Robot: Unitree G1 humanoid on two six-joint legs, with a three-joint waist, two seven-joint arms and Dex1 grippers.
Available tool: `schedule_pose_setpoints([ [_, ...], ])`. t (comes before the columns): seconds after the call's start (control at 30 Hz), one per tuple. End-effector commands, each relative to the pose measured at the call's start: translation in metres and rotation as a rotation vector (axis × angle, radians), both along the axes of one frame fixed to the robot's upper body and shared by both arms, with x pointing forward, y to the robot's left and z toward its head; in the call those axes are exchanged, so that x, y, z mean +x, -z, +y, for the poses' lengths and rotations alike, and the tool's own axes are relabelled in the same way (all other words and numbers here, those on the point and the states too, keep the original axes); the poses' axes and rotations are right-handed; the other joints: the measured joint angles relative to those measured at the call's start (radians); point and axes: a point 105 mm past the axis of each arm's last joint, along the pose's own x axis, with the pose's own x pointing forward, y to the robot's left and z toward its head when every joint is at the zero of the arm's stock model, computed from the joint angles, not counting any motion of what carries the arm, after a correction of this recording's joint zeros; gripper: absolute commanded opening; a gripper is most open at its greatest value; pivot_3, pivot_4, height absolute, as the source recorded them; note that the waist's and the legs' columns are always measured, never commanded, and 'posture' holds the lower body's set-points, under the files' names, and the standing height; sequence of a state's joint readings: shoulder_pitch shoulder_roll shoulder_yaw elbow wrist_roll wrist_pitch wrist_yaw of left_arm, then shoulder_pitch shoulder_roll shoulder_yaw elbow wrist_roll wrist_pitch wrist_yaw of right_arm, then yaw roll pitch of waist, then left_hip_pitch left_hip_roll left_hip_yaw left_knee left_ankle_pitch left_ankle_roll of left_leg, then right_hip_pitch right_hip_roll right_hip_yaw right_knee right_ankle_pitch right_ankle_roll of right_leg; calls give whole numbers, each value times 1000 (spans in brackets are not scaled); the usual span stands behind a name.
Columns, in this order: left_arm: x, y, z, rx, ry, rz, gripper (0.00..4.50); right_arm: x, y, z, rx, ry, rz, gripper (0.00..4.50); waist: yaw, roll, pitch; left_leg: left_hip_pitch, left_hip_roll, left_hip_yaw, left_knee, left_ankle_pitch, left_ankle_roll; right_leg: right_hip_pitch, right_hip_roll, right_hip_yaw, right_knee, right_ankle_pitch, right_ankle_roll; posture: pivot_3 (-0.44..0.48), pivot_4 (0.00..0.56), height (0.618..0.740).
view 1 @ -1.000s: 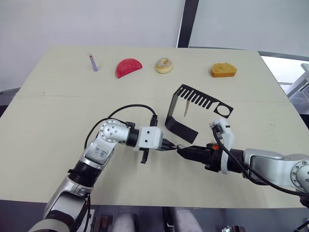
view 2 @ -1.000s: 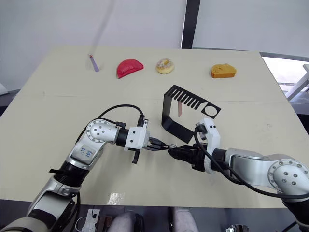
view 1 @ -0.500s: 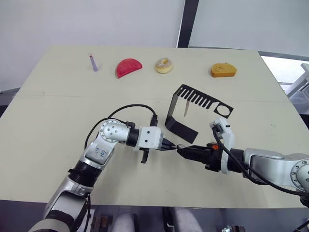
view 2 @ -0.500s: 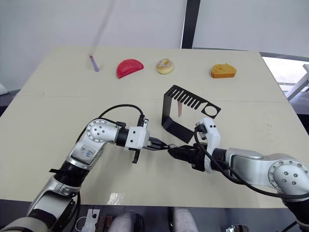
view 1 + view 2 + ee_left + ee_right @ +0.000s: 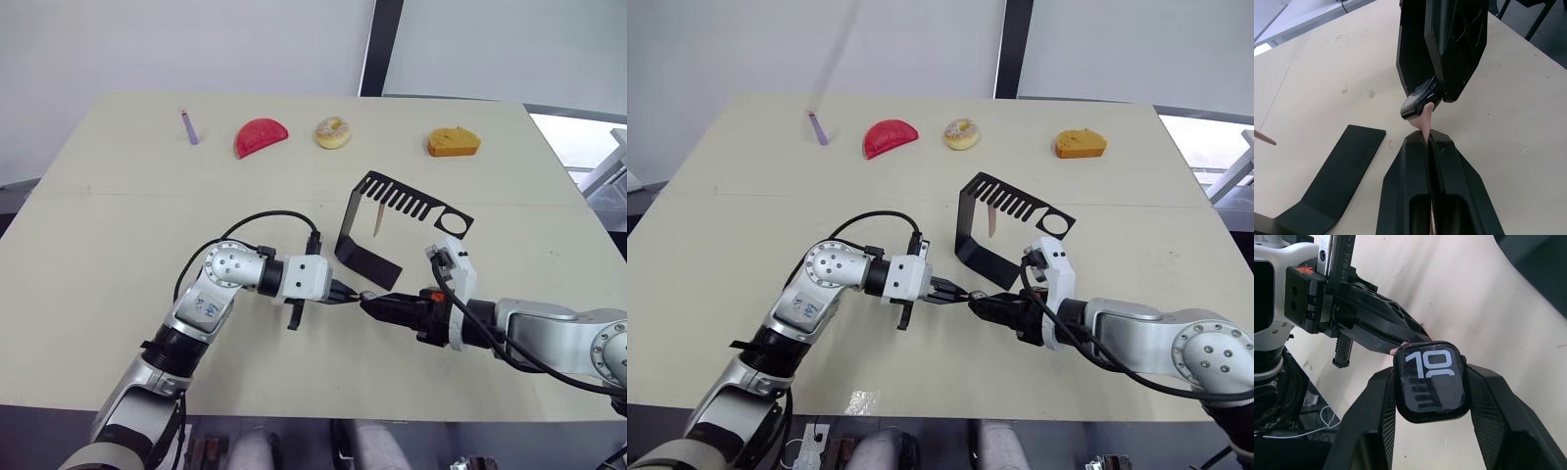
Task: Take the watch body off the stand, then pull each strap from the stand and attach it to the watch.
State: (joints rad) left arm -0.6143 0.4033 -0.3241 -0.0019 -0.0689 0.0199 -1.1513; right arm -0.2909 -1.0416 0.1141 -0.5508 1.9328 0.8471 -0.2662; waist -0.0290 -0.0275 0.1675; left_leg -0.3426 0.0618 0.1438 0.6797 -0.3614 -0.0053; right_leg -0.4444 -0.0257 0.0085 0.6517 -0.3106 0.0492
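Just in front of the black stand (image 5: 367,257) my two grippers meet tip to tip above the table. My left gripper (image 5: 348,296) is shut on a pinkish strap (image 5: 1425,122), whose free end touches the edge of the watch body (image 5: 1431,382). That small black case, with white digits on its screen, sits between the fingers of my right gripper (image 5: 370,302), which is shut on it. A second pale strap (image 5: 377,220) hangs from the stand's slotted top arm (image 5: 411,201).
Along the table's far edge lie a purple stick (image 5: 189,127), a red wedge (image 5: 260,136), a doughnut (image 5: 333,131) and an orange-yellow piece (image 5: 453,143). The stand's foot (image 5: 1347,166) lies close beside the grippers.
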Motion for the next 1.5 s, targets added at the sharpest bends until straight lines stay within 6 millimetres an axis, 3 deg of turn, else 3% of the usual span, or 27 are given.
schedule_pose_setpoints([
  [0.03, -10, -17, -20, -61, 72, -68, 0, -21, -12, 23, 52, -132, -34, 1602, 0, 0, 0, 0, 0, 0, 0, 0, 0, 0, 0, 0, 0, 0, 0, 0, 150, 737],
  [1.5, -10, -18, -21, -60, 64, -60, 0, -22, -9, 18, 0, -129, -32, 1602, 0, 0, 0, 0, 0, 0, 0, 0, 0, 0, 0, 0, 0, 0, 0, 0, 150, 737],
])
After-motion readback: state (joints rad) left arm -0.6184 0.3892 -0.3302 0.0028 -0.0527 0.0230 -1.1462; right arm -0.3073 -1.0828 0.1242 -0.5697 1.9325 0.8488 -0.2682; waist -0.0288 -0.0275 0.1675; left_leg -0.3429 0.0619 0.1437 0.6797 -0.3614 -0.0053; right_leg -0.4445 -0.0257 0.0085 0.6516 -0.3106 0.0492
